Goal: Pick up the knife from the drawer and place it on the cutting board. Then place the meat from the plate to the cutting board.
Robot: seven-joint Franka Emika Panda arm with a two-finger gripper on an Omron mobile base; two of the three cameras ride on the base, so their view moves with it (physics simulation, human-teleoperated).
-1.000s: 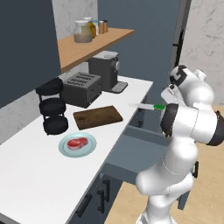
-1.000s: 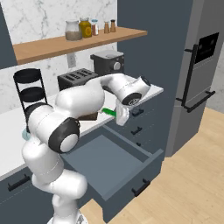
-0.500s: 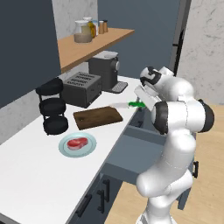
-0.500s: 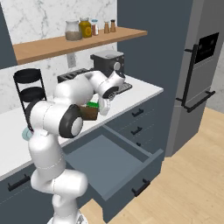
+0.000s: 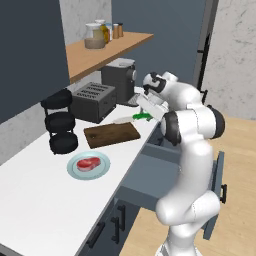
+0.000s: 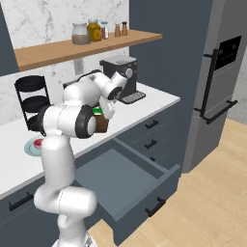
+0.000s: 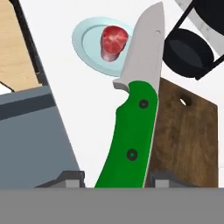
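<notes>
White counter is carrying the cutting board [image 5: 111, 135]; you are holding the knife [image 7: 135, 109] clamped in the gripper [image 7: 114, 180] just over its near edge. Meat [image 5: 88, 163] is waiting on the plate [image 5: 75, 169]; both placements remain.

Toaster [image 5: 93, 101]: dark grey, on the white counter [image 5: 35, 195], beyond and left of the claw, against the back wall. Coffee machine [image 5: 119, 78]: dark, just behind the claw, right of the toaster. Black three-tier rack [image 5: 61, 128]: further left of the claw, past the toaster; in the hand view its round black tray [image 7: 187, 53] sits at the upper right, ahead of the claw. Wooden shelf [image 5: 102, 52]: above and behind the claw, carrying jars [image 5: 94, 36] and small bottles [image 5: 117, 31]. Tall dark cabinet with bar handles [image 6: 212, 91]: well to the claw's right.
</notes>
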